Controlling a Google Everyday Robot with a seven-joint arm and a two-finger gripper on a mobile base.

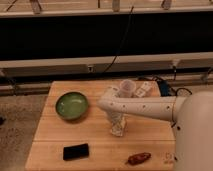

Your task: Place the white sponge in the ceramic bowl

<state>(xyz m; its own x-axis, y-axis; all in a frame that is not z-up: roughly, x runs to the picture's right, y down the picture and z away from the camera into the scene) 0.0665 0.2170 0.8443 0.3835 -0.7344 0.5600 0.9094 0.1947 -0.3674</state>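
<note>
The green ceramic bowl [72, 105] sits empty on the left part of the wooden table [55, 140]. My gripper [118, 128] points straight down at the table's middle, right of the bowl. A small off-white patch, which looks like the white sponge [118, 132], shows at the gripper's lower end at table height. I cannot tell whether it is gripped or only lying under the gripper. My white arm [142, 106] reaches in from the right.
A translucent cup [127, 88] and a white object [144, 89] stand at the back of the table behind my arm. A black phone [76, 151] lies at the front left. A reddish-brown item [138, 158] lies at the front right. Cables [167, 89] hang off the back right corner.
</note>
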